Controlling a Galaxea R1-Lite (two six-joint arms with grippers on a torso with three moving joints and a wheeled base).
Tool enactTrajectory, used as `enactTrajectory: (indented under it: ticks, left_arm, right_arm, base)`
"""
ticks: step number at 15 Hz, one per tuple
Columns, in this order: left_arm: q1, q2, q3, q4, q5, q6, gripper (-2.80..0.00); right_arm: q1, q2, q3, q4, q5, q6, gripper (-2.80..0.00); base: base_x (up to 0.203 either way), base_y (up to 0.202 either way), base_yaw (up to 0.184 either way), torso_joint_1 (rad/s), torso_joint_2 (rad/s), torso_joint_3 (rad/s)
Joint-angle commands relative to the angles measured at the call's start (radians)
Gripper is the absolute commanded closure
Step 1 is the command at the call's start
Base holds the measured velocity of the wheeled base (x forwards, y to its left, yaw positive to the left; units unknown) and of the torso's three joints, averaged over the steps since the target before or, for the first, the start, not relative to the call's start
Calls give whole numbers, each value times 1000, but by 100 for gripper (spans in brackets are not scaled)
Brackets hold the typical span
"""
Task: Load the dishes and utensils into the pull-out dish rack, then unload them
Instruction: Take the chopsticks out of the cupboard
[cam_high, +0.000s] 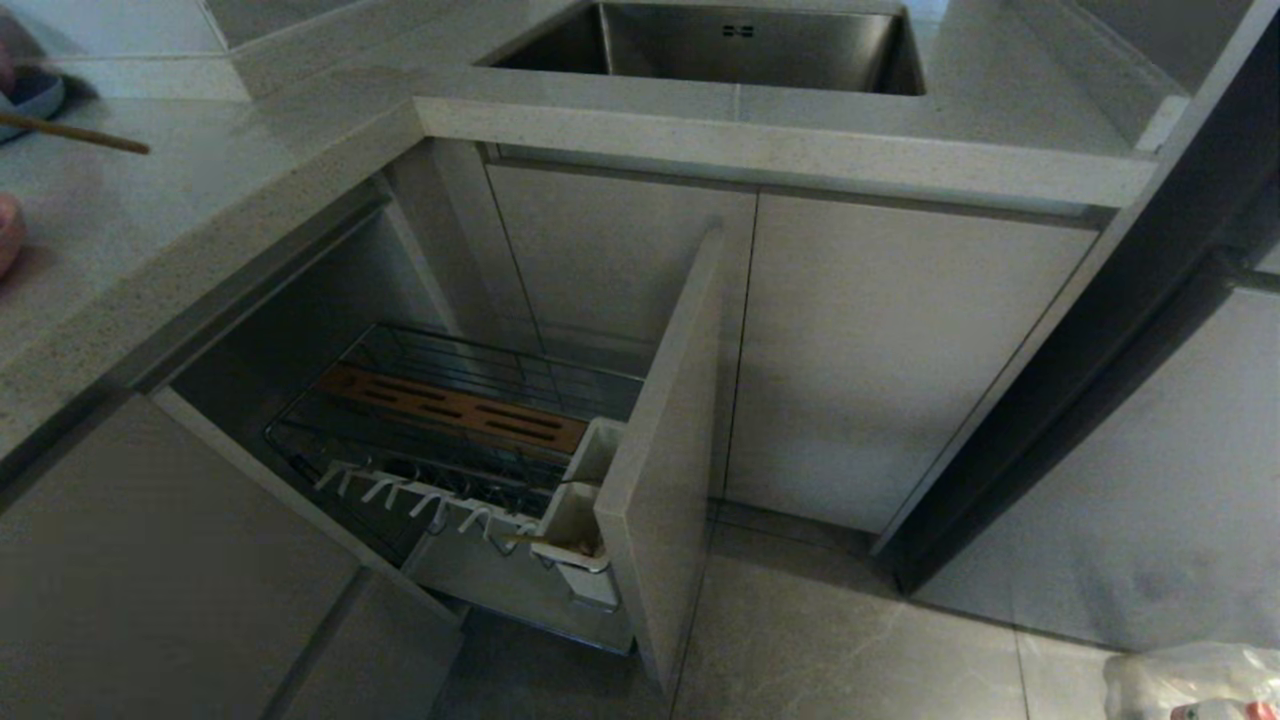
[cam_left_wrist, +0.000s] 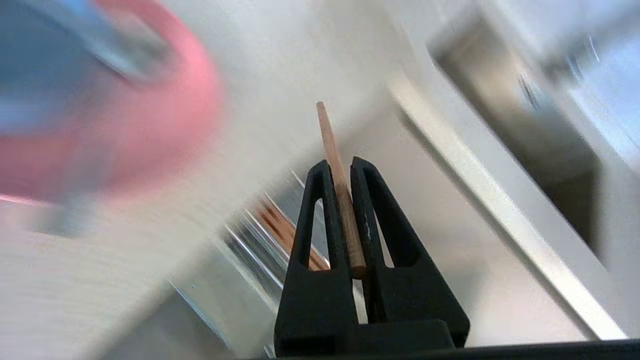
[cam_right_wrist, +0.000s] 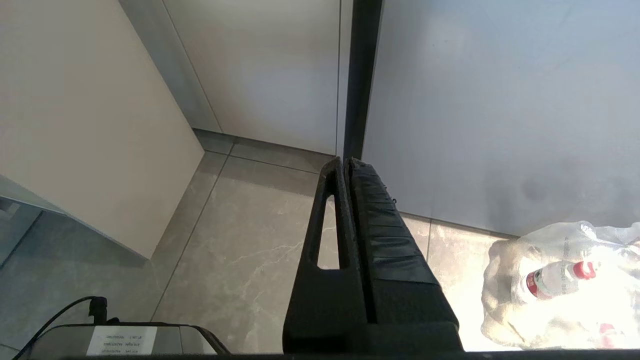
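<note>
The pull-out dish rack (cam_high: 440, 440) stands drawn out of the cabinet under the countertop (cam_high: 200, 200), its beige door front (cam_high: 665, 440) swung toward us. Everything gets placed into that rack. Inside it, the slotted wooden strip (cam_high: 450, 405) lies along the far side and the row of white pegs (cam_high: 420, 495) along the near side. The white utensil cup (cam_high: 580, 520) sits at the door end, and something tan, thin and stick-like seems to poke from it, though it is too small to be sure.

Up above the rack and off to its left, one chopstick (cam_left_wrist: 340, 185) is pinched tight between the jaws of the left gripper (cam_left_wrist: 340, 167), gripped near one end with the long end sticking out ahead. Its tip shows over the countertop in the head view (cam_high: 75, 133). The salmon-pink plate (cam_left_wrist: 150, 115) is beside the gripper, blurred.

The right gripper (cam_right_wrist: 345, 167) hangs clenched and empty over the floor, well right of the rack.

To do this well, I'd say keep the pinch firm, bring the stick over the cup, tip it upright and lower the free end inside the walls before letting go. A slanted drop could catch the rim or the wires.
</note>
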Motion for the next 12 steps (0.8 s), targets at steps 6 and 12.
enactTrajectory:
  ticks: [6, 12]
  left_arm:
    - [384, -146, 389, -470, -5, 165, 0]
    - [464, -256, 816, -931, -34, 289, 0]
  right_arm:
    - [0, 0, 0, 0, 0, 0, 0]
    - [0, 0, 0, 0, 1, 0, 0]
  base:
    - [0, 0, 0, 0, 0, 0]
    - [0, 0, 0, 0, 0, 0]
